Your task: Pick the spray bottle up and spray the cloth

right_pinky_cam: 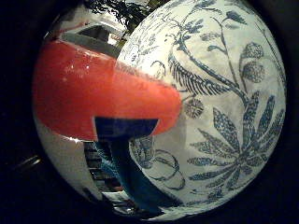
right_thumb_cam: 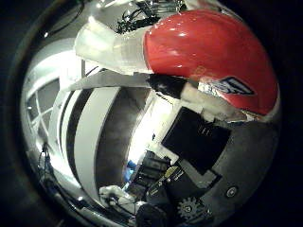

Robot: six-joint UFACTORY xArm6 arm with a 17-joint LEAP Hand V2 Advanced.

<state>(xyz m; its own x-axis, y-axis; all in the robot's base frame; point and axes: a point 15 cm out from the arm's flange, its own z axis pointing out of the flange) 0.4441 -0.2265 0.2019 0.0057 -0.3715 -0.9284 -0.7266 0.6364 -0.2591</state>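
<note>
The spray bottle's red head (right_pinky_cam: 93, 93) fills much of the little finger side view, close against my palm, with a dark blue patch on its lower edge and the white bottle body (right_pinky_cam: 65, 158) beside it. Behind the head spreads the cloth (right_pinky_cam: 229, 102), white with a blue leaf and flower print. In the thumb side view the same red head (right_thumb_cam: 213, 56) ends in a pale translucent nozzle (right_thumb_cam: 109, 45). My right hand (right_thumb_cam: 199, 142) shows as black and geared parts curled against the bottle just under the head.
Beyond the bottle in the thumb side view are white curved bands (right_thumb_cam: 90, 137) of room structure and dark equipment (right_thumb_cam: 151, 170) far off. The cloth takes up the middle and right of the background in the little finger side view.
</note>
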